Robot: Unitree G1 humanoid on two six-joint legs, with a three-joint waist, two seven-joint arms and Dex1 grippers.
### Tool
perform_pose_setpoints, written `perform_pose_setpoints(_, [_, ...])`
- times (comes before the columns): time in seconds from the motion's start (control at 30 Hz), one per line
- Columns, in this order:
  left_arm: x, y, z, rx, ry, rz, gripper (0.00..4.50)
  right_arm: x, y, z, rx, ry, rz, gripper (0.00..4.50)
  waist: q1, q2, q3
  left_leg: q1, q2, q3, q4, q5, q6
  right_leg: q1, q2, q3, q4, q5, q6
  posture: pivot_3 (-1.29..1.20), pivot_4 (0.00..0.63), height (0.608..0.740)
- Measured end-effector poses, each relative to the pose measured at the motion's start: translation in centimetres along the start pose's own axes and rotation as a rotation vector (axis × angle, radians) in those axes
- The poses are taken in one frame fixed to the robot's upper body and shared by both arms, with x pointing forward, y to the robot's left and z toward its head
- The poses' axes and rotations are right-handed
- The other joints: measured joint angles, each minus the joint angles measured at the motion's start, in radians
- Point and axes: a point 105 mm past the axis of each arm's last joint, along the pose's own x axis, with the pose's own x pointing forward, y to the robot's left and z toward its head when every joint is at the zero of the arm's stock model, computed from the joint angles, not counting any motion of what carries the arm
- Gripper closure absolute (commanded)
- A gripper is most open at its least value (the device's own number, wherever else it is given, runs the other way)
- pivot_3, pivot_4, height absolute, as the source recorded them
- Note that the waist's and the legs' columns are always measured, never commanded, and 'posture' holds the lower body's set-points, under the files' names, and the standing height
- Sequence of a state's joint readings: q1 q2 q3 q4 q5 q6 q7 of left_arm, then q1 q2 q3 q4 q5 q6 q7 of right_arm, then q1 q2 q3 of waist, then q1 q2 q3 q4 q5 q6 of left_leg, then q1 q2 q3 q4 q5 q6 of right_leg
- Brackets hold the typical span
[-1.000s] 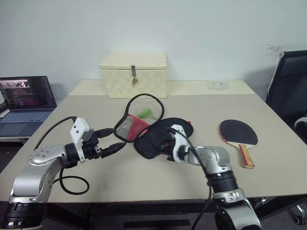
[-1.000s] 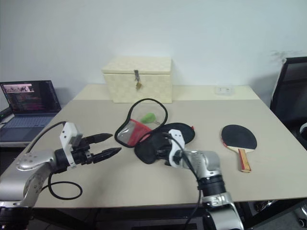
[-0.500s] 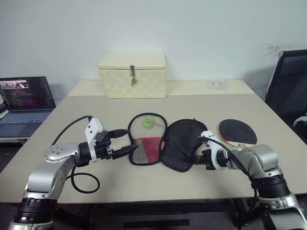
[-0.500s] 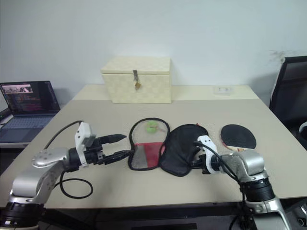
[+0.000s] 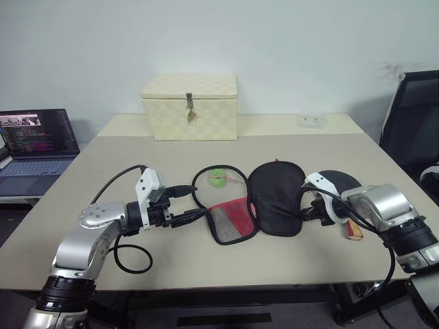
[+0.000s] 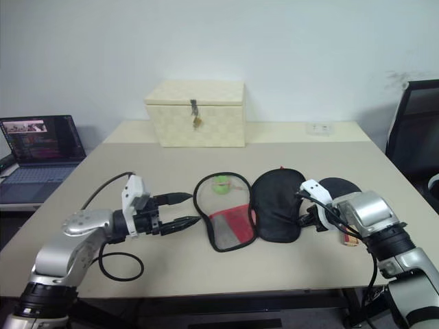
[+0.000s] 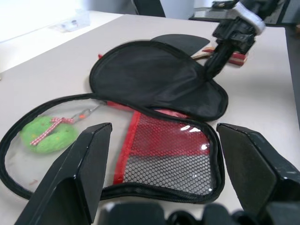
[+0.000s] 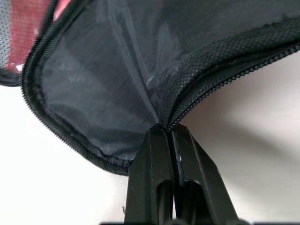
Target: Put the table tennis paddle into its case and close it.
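The case lies opened flat mid-table, with its black half (image 5: 274, 200) on the right and its red mesh half (image 5: 231, 221) on the left. A small green ball (image 5: 218, 177) sits inside the mesh half's zipper loop. My right gripper (image 8: 161, 130) is shut on the black half's zipper edge, seen also in the head view as right gripper (image 5: 304, 214). Just behind that hand lies the table tennis paddle (image 5: 341, 181), partly hidden, its handle (image 5: 354, 231) poking out. My left gripper (image 5: 197, 203) stands open and level at the mesh half's left rim, holding nothing.
A cream latched box (image 5: 190, 106) stands at the back centre. A laptop (image 5: 34, 140) sits on a side desk to the left, and a black chair (image 5: 415, 116) is at the right. A black cable (image 5: 130, 257) loops on the table under my left arm.
My right gripper has pulled the black half of the case to the right, up against the paddle, spreading the case flat. My left gripper has moved right to the mesh half.
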State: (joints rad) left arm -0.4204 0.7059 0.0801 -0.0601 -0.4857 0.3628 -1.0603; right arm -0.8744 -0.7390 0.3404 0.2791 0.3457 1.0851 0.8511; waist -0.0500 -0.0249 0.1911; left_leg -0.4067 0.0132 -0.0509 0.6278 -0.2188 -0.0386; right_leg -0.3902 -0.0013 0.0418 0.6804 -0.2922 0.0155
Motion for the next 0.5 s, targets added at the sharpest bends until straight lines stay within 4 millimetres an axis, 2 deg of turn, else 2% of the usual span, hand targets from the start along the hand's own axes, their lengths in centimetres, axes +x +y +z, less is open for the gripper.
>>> perform_pose_setpoints(0.13, [0.1, 0.1, -0.1, -0.004, -0.001, 0.003, 0.58, -0.1, -0.8, 0.1, -0.026, 0.006, -0.009, 4.46, 0.001, 0.000, 0.000, 0.000, 0.000, 0.000, 0.000, 0.000, 0.000, 0.000, 0.000, 0.000, 0.000, 0.000, 0.000, 0.00, 0.150, 0.740])
perform_pose_setpoints(0.23, [0.2, 0.1, -0.2, -0.010, -0.002, 0.002, 0.58, 0.2, -1.3, -0.2, -0.028, 0.016, -0.021, 3.87, 0.002, 0.000, 0.000, -0.001, -0.001, -0.001, 0.000, 0.000, 0.000, 0.000, -0.001, 0.000, 0.000, 0.000, 0.000, 0.00, 0.150, 0.740])
perform_pose_setpoints(0.43, [0.5, 0.0, -0.2, -0.010, -0.009, -0.004, 0.58, 0.4, -2.1, -0.5, -0.033, 0.024, -0.058, 1.89, 0.002, 0.000, 0.000, -0.001, 0.000, -0.001, 0.000, 0.000, 0.000, 0.000, -0.001, -0.001, 0.000, 0.000, 0.000, 0.00, 0.150, 0.740])
perform_pose_setpoints(0.5, [0.7, -0.1, 0.0, -0.004, -0.011, -0.011, 0.58, -0.3, -2.9, -0.1, -0.066, -0.005, -0.093, 1.12, 0.003, 0.001, 0.001, -0.001, -0.001, -0.001, 0.001, 0.000, 0.000, 0.000, -0.001, -0.001, 0.000, 0.000, 0.000, 0.00, 0.150, 0.740])
